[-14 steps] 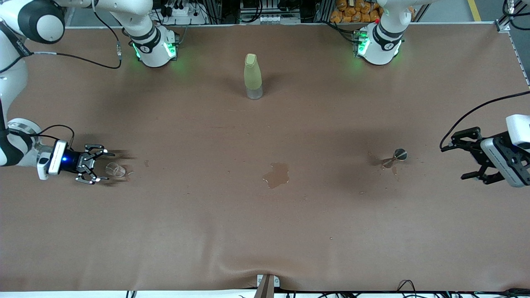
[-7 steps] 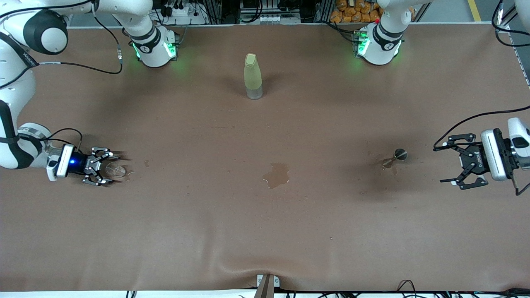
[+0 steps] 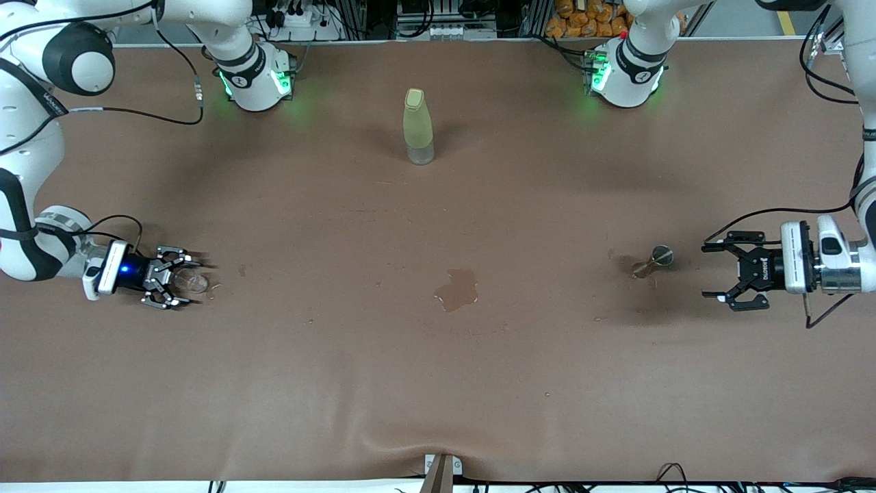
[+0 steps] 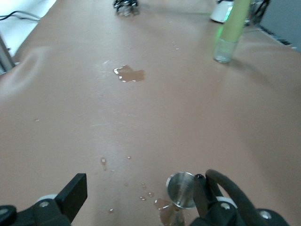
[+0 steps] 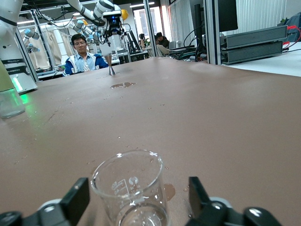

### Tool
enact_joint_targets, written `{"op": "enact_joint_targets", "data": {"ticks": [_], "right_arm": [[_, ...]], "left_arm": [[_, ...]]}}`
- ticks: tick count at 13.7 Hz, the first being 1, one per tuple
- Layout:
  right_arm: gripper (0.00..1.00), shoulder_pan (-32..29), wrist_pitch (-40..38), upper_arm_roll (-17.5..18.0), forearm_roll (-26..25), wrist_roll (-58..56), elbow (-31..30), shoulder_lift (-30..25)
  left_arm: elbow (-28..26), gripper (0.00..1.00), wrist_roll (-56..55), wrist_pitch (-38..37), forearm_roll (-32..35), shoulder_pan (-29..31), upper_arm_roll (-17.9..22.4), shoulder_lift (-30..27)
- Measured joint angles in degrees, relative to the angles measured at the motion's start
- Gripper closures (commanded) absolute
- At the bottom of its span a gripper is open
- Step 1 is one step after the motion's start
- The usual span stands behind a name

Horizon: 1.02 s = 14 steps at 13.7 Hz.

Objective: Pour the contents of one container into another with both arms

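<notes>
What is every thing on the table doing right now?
Clear cup: upright on the table, between the open fingers of the right gripper.
Goblet: standing on the table, not held.
Left gripper: open, low beside the goblet, not touching it.
Yellow-green bottle: upright, capped, untouched.
Puddle: spilled liquid on the brown table.

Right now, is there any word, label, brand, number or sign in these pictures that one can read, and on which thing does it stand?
No text here can be read for certain.
clear cup: printed scale marks on its wall, too blurred to read.
left gripper: white lettering on its black body, too small to read.
yellow-green bottle: no text seen.
goblet: no text seen.
</notes>
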Motion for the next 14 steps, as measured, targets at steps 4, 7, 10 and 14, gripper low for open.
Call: {"op": "enact_joint_targets", "data": {"ticks": [4,7,10,14], "right_arm": [[0.67,-0.2,0.0,0.0,0.1,0.0,0.1,0.0],[0.73,-0.3,-0.1,0.0,0.1,0.0,0.2,0.0],[0.78,-0.2,-1.5,0.4,0.2,1.0,1.9,0.0],[1.00,2.7,-3.7,1.5,0.6,4.9,3.9,-2.6]], "left_arm": [[0.0,0.00,4.5,-2.7,-1.4,0.5,-0.1,4.4],[0.0,0.00,9.6,-2.9,-1.4,0.6,-0.1,7.5],[0.0,0.00,11.2,-3.0,-1.5,1.9,-0.1,10.5],[0.1,0.00,11.4,-3.3,-1.5,3.3,-0.1,12.1]]}}
